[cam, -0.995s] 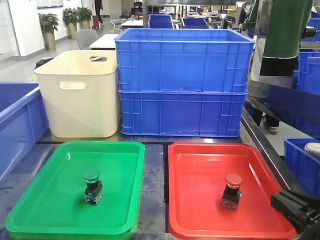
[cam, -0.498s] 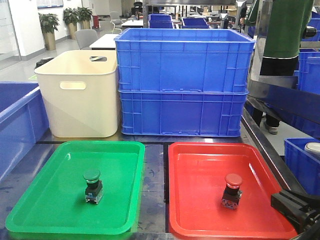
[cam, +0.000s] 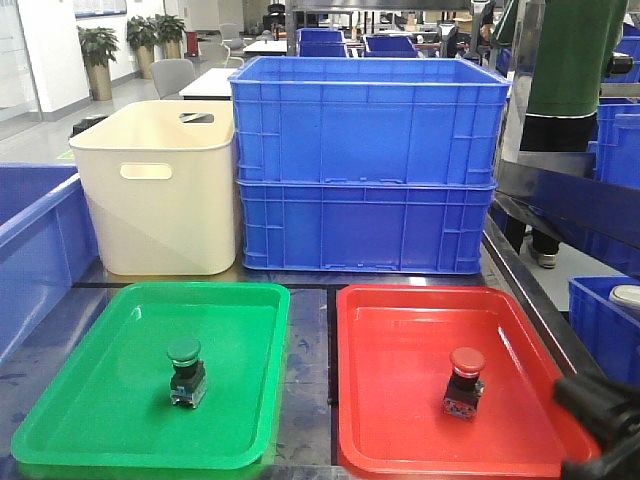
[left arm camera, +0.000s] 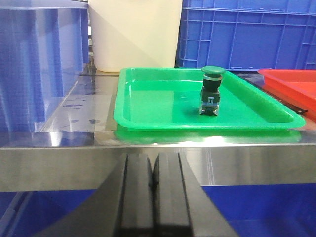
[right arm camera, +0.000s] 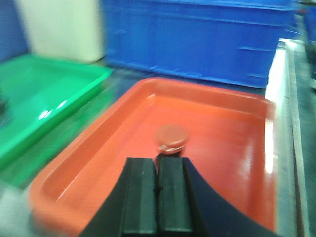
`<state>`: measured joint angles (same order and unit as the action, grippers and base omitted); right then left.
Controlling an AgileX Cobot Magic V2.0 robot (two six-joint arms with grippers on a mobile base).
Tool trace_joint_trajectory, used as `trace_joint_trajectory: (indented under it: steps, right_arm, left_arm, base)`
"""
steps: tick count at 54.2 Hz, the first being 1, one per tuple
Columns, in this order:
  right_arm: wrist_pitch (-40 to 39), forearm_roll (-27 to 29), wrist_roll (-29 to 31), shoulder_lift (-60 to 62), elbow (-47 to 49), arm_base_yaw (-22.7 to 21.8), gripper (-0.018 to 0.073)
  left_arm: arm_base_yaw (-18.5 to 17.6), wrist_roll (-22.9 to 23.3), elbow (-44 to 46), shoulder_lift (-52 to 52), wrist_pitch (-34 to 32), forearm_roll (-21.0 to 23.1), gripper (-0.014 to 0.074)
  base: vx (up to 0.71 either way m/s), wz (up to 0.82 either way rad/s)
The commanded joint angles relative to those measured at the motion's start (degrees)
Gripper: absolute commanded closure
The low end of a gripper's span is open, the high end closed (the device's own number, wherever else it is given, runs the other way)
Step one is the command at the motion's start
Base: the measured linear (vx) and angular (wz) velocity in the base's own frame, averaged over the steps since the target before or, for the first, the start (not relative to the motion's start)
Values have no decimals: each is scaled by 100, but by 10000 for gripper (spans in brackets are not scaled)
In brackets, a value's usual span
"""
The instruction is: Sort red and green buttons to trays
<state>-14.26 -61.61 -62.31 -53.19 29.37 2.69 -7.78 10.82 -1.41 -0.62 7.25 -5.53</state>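
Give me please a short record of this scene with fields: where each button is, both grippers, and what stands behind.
green button: upright in green tray
red button: upright in red tray
left gripper: shut, empty, short of the table edge
right gripper: shut, empty, above the red tray's near end
behind trays: cream bin, two stacked blue crates
sorting: looks complete

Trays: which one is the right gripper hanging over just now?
The red tray, holding the red button. The right gripper hangs shut above its near edge; the green tray lies off to its side.

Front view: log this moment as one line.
green button upright in green tray | red button upright in red tray | both pincers shut, empty
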Motion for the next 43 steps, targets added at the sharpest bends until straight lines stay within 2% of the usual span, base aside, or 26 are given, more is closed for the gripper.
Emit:
trace_joint_trajectory:
  steps: [1, 4, 7, 10, 13, 18, 24, 30, 34, 43]
  right_arm:
    - [1179, 2451, 1761, 369, 177, 281, 570]
    - [1941, 3694, 3489, 584, 177, 450, 570]
    - [2300, 4842, 5081, 905, 53, 530, 570]
    - [2256, 5611, 6178, 1331, -233, 513, 570]
    - [1993, 6077, 6771, 1850, -592, 434, 570]
    - [1369, 6594, 6907, 2881, -1458, 152, 570]
    - [1066, 6577, 6740, 4030, -2360, -223, 570]
    - [1065, 6514, 6528, 5008, -3033, -276, 570]
    - [1325, 6521, 6519, 5476, -3164, -282, 570]
    - [1491, 6503, 6525, 5361, -3151, -280, 569]
  left_arm:
    - [-1, 57, 135, -72, -434, -12, 602]
    - [-1, 57, 135, -72, -434, -12, 602]
    - [-1, 57, 135, -72, -434, -12, 602]
    - [-1, 57, 135, -72, -434, -12, 602]
    - [-1, 57, 135, -72, -434, -12, 602]
    - [-1, 57, 135, -72, -434, -12, 602]
    - [-1, 57, 135, -72, -434, -12, 602]
    - [-1, 57, 135, -72, -434, -12, 602]
    - [-1, 57, 135, -72, -434, -12, 602]
    - [-1, 58, 135, -78, -436, -12, 602]
  base:
    - [0, 1]
    - [0, 0]
    - [0, 0]
    - [0, 0]
    - [0, 0]
    - [0, 0]
    - [0, 0]
    - [0, 0]
    - [0, 0]
    - [0, 0]
